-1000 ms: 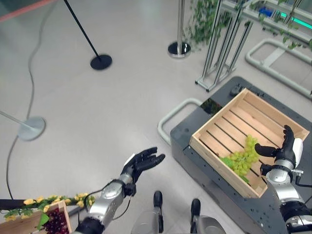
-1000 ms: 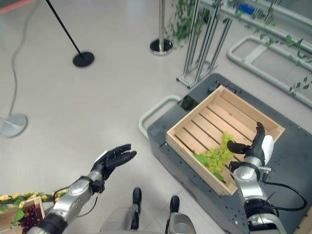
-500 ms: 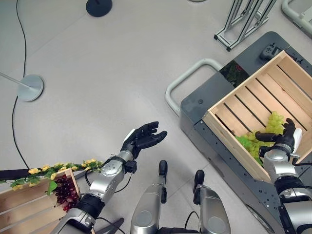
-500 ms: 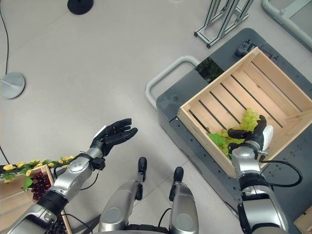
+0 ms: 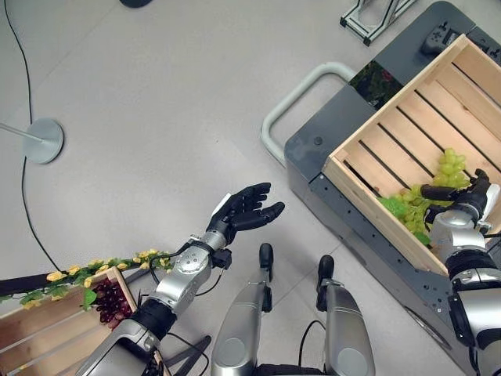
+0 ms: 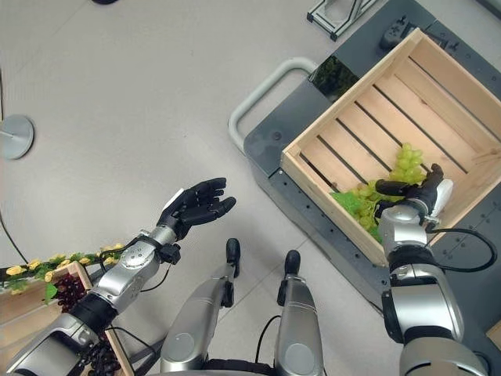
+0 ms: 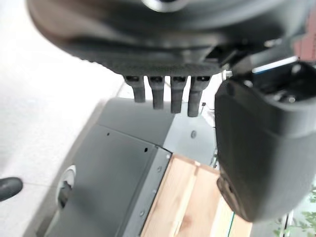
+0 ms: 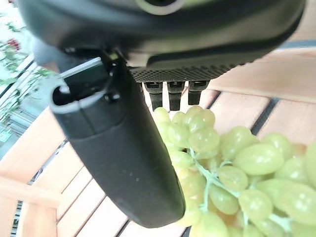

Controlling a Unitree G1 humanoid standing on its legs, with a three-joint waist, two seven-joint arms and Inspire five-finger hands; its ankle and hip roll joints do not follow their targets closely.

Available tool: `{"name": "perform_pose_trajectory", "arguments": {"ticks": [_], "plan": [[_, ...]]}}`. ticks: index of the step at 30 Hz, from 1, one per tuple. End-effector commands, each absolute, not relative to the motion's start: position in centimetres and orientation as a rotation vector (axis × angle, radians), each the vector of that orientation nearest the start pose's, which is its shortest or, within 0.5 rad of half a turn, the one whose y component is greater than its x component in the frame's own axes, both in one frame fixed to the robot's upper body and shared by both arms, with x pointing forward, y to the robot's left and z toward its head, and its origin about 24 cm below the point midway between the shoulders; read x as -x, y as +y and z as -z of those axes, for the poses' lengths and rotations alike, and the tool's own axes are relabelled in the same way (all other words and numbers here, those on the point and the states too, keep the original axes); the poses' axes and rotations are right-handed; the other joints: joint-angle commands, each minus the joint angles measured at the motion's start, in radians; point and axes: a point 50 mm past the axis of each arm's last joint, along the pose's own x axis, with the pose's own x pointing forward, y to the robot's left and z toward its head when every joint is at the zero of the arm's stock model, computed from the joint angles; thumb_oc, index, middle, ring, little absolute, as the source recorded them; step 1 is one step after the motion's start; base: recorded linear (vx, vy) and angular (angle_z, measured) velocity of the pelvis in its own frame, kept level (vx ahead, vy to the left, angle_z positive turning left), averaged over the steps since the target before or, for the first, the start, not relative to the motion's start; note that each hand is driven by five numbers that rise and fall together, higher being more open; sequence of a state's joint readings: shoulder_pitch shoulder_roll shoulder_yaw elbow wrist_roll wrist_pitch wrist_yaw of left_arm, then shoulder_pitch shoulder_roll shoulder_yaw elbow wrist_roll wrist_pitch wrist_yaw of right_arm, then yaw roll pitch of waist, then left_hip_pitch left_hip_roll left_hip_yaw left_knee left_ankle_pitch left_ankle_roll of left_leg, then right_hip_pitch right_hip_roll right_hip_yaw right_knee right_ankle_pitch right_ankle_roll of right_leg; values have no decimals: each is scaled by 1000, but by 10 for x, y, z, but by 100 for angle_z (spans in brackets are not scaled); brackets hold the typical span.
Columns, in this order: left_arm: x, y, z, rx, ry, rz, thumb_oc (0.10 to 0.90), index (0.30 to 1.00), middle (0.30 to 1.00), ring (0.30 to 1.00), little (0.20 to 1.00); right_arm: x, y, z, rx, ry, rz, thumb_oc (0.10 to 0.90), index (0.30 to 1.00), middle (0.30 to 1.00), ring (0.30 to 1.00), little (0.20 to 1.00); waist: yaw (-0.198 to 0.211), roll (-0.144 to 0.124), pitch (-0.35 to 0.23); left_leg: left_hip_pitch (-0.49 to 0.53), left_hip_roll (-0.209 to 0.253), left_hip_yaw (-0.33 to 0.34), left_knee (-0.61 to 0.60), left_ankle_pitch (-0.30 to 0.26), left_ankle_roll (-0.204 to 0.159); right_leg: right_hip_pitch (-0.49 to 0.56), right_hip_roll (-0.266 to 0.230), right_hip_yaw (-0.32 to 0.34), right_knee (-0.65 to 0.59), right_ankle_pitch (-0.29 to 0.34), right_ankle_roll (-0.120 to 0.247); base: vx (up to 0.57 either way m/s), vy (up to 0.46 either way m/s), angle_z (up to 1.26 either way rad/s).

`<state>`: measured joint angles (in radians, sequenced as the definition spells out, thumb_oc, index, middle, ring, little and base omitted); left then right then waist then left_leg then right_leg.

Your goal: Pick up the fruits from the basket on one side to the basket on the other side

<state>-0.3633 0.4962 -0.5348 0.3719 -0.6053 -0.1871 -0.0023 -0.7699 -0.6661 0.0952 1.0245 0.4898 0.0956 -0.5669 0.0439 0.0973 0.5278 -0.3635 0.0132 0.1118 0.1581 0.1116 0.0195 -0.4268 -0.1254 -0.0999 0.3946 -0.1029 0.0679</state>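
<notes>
Green grapes (image 5: 427,196) are seen lying in the wooden crate (image 5: 407,117) by its near wall, just under the right hand (image 5: 462,197), whose fingers are stretched out above the bunch. Over the floor, the left hand (image 5: 246,211) is held wide, holding nothing.

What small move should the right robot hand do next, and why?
Probably close the fingers on the green grapes. The right robot hand is over them in the crate, thumb and fingers apart, not yet gripping. The left robot hand is open and empty.
</notes>
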Motion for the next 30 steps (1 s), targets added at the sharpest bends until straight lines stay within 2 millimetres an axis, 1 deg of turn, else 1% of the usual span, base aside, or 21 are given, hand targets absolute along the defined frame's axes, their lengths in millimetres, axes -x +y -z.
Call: {"name": "perform_pose_trajectory", "arguments": {"ticks": [1, 2, 4, 7, 9, 10, 13, 14, 15, 17, 21, 24, 25, 27, 30], "plan": [[-302, 138, -87, 60, -191, 396, 800, 900, 900, 900, 900, -332, -382, -161, 203, 97, 1006, 800, 900, 900, 900, 900, -16, -4, -8, -53, -52, -3, 255, -192, -1, 36, -19, -61, -27, 87, -43, 29, 67, -9], [-301, 134, -87, 61, -192, 399, 800, 900, 900, 900, 900, -333, -382, -159, 168, 111, 981, 800, 900, 900, 900, 900, -18, 2, -8, -57, -54, -2, 270, -204, 1, 27, -20, -58, -5, 73, -45, 32, 81, -7], [-302, 132, -88, 58, -199, 401, 800, 900, 900, 900, 900, -336, -379, -156, 113, 121, 949, 800, 900, 900, 900, 900, -19, 6, -8, -65, -57, -2, 281, -210, 4, 15, -22, -53, 13, 66, -47, 46, 68, -3], [-304, 128, -91, 64, -204, 410, 800, 900, 900, 900, 900, -338, -376, -146, 5, 158, 889, 800, 900, 900, 900, 900, -19, 13, -8, -80, -63, -7, 304, -221, 9, -5, -28, -45, 44, 54, -52, 49, 33, 2], [-305, 125, -93, 60, -207, 418, 800, 900, 900, 900, 900, -340, -374, -143, -13, 183, 852, 800, 900, 900, 900, 900, -17, 17, -8, -95, -68, -11, 310, -219, 11, -22, -31, -44, 55, 57, -53, 39, 14, 3], [-305, 124, -93, 61, -204, 423, 800, 900, 900, 900, 900, -341, -373, -142, -9, 197, 840, 800, 900, 900, 900, 900, -16, 19, -8, -96, -70, -14, 317, -227, 11, -26, -33, -44, 65, 49, -52, 38, 7, 7], [-306, 123, -93, 60, -201, 433, 800, 900, 900, 900, 900, -343, -369, -138, 26, 253, 809, 800, 900, 900, 900, 900, -14, 21, -8, -102, -74, -18, 320, -228, 14, -35, -35, -40, 71, 49, -53, 23, 0, 7], [-306, 121, -93, 53, -199, 437, 800, 900, 900, 900, 900, -346, -365, -132, 61, 309, 772, 800, 900, 900, 900, 900, -12, 22, -8, -104, -75, -17, 317, -225, 15, -41, -34, -38, 70, 53, -53, 13, -2, 4], [-306, 121, -93, 52, -200, 438, 800, 900, 900, 900, 900, -346, -364, -131, 67, 319, 765, 800, 900, 900, 900, 900, -12, 22, -8, -105, -75, -17, 317, -225, 16, -42, -34, -38, 71, 53, -53, 0, 0, 0], [-307, 119, -92, 45, -200, 440, 800, 900, 900, 900, 900, -349, -355, -119, 118, 432, 669, 800, 900, 900, 900, 900, -7, 23, -8, -107, -76, -18, 313, -222, 19, -47, -34, -39, 71, 55, -55, 0, 0, 0], [-308, 115, -92, 38, -199, 451, 800, 900, 900, 900, 900, -352, -345, -108, 114, 493, 577, 800, 900, 900, 900, 900, 3, 26, -8, -115, -81, -31, 314, -219, 25, -53, -34, -36, 80, 53, -58, 0, 0, 0], [-310, 113, -92, 34, -199, 459, 800, 900, 900, 900, 900, -356, -337, -106, 109, 516, 516, 800, 900, 900, 900, 900, 11, 29, -8, -120, -85, -39, 313, -215, 28, -59, -35, -38, 87, 52, -59, 6, -26, 7], [-312, 112, -93, 27, -198, 464, 800, 900, 900, 900, 900, -360, -331, -108, 105, 517, 471, 800, 900, 900, 900, 900, 17, 29, -8, -123, -90, -44, 312, -212, 28, -60, -34, -40, 88, 51, -60, -4, -25, 6], [-313, 114, -95, 20, -199, 467, 800, 900, 900, 900, 900, -363, -326, -110, 124, 525, 420, 800, 900, 900, 900, 900, 24, 29, -8, -126, -93, -49, 310, -209, 29, -63, -34, -44, 90, 52, -60, -9, -24, 6], [-314, 115, -96, 15, -193, 467, 800, 900, 900, 900, 900, -367, -320, -113, 198, 542, 357, 800, 900, 900, 900, 900, 31, 29, -8, -128, -95, -52, 305, -203, 29, -66, -33, -50, 92, 52, -61, -15, -15, 12]]}}
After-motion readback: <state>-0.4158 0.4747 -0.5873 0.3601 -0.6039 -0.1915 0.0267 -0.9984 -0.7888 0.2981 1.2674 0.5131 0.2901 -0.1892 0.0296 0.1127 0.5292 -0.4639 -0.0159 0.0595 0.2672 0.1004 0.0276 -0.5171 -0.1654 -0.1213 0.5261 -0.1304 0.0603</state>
